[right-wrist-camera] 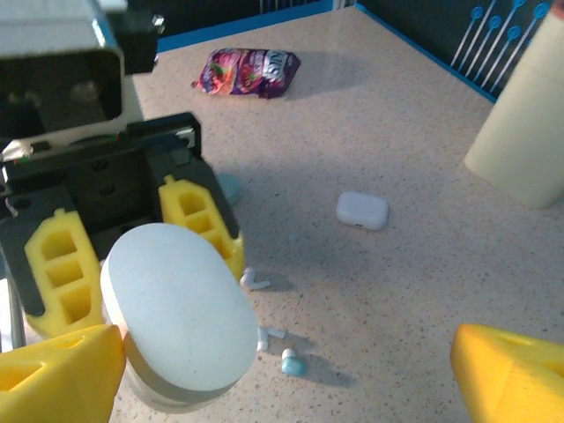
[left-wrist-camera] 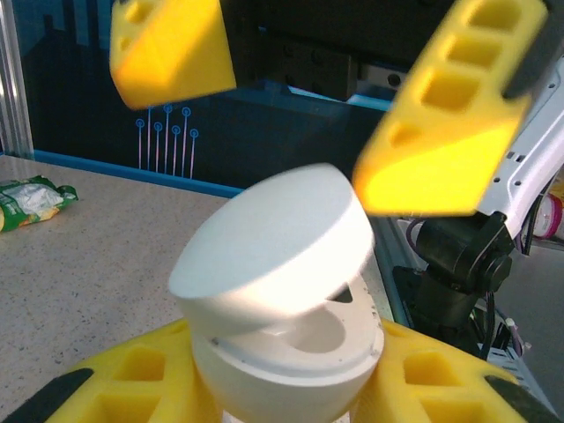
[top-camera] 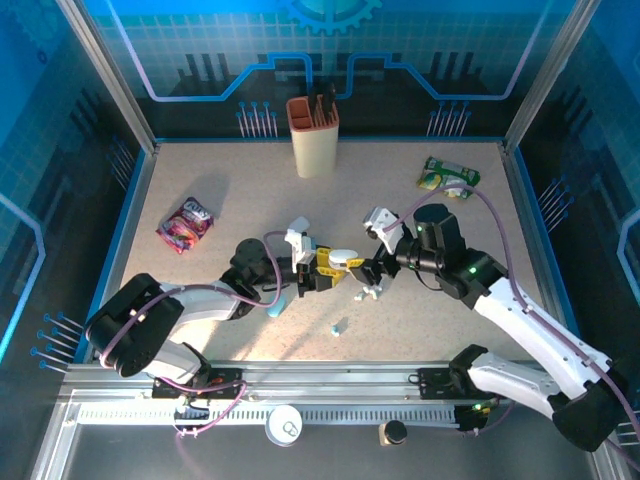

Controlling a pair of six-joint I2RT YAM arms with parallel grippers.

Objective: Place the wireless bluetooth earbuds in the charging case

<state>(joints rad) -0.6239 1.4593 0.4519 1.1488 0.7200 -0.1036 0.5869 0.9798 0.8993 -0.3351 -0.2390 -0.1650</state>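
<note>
A white pebble-shaped charging case (left-wrist-camera: 282,352) sits between the yellow fingers of my left gripper (left-wrist-camera: 286,388), which is shut on its base. Its lid (left-wrist-camera: 264,238) is tilted partly open over an empty well. In the top view this case (top-camera: 343,260) is held at the table's middle by the left gripper (top-camera: 322,272). My right gripper (top-camera: 372,270) faces it, open wide (right-wrist-camera: 282,379), with one finger (right-wrist-camera: 53,374) beside the lid (right-wrist-camera: 176,308). Two white earbuds (right-wrist-camera: 254,280) (right-wrist-camera: 271,335) and a pale blue one (right-wrist-camera: 291,361) lie on the table below the case (top-camera: 365,293).
Another pale blue bud (top-camera: 340,327) lies nearer the front. A small white rectangular case (right-wrist-camera: 361,210) and a pale blue rounded item (top-camera: 277,305) rest nearby. A beige holder (top-camera: 313,135) stands at the back, a green packet (top-camera: 447,177) back right, a snack bag (top-camera: 186,222) left.
</note>
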